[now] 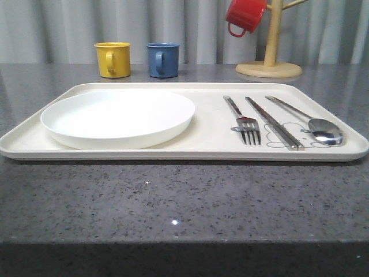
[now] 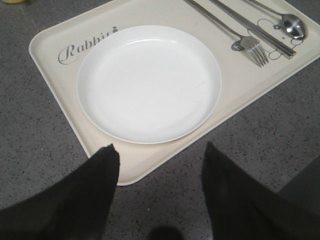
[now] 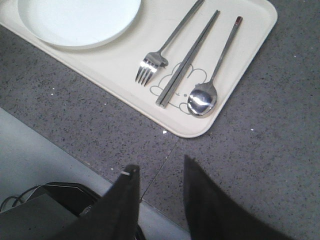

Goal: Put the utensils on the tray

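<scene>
You had the tray (image 1: 202,141) lying flat across the middle of the front frame on the grey speckled table (image 1: 173,202). On its left half sat the round white plate (image 1: 118,118). On its right half the three utensils lay side by side, apart from one another: the fork (image 1: 245,124) nearest the plate with tines toward the camera, the chopsticks (image 1: 274,122) in the middle, close together as one pair, and the spoon (image 1: 314,124) farthest right, bowl toward the camera. The chopsticks and the spoon bowl lay over the grey rabbit drawing (image 3: 182,80).

Along the upper part of the front frame you had a yellow mug (image 1: 112,59) and a blue mug (image 1: 162,59) standing behind the tray, and at upper right a red mug (image 1: 245,16) hanging on a wooden mug stand (image 1: 270,57).

Your left claw (image 2: 157,165) hovered released over the table just off the tray's near corner, fingers (image 2: 100,175) spread and holding nothing. Your right claw (image 3: 160,177) was likewise released and empty, over the table edge, apart from the tray.
</scene>
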Available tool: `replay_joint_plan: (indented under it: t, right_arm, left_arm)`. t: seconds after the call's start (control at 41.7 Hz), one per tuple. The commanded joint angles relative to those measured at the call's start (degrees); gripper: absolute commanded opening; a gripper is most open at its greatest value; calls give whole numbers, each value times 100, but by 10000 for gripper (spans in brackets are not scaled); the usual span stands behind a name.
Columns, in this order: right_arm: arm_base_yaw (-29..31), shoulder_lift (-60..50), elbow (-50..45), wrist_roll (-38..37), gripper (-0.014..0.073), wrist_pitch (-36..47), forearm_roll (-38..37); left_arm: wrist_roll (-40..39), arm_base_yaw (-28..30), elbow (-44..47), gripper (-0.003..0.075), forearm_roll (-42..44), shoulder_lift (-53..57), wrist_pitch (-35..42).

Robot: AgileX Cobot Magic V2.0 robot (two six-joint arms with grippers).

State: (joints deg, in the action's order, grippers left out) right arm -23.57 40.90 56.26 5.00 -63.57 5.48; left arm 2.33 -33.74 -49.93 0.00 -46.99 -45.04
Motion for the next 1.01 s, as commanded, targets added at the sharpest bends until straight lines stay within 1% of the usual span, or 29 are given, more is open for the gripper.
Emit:
replay_joint_plan:
  t: [0.0,0.072,0.168,0.192,0.24,0.312,0.336,0.503,0.983]
  right_arm:
    - [2,-15,64,-4,233,422,4]
    - [2,-15,32,-4,160,437,76]
    - [2,-15,-21,-4,6,493,156]
    - [2,-15,-33,-4,-13,499,162]
    - [2,-15,-38,-4,-74,499,162]
    - [2,-15,-38,-4,-65,522,162]
    - [2,-15,-38,-4,-68,538,162]
    - [2,-15,-38,-4,-69,775,174]
    - [2,-15,-38,-4,-69,729,176]
  left_arm:
    - [25,-35,-142,296,0,42,436]
    - [50,-35,-142,228,0,42,436]
    - [225,-35,-138,119,0,42,471]
    - [257,-35,-138,105,0,42,472]
    - [356,-35,-138,50,0,42,495]
    - [453,-35,-138,-9,0,42,535]
    - [454,-35,-138,-18,0,42,550]
    - [463,-35,-138,-18,0,42,572]
    - [463,-35,-138,-18,0,42,576]
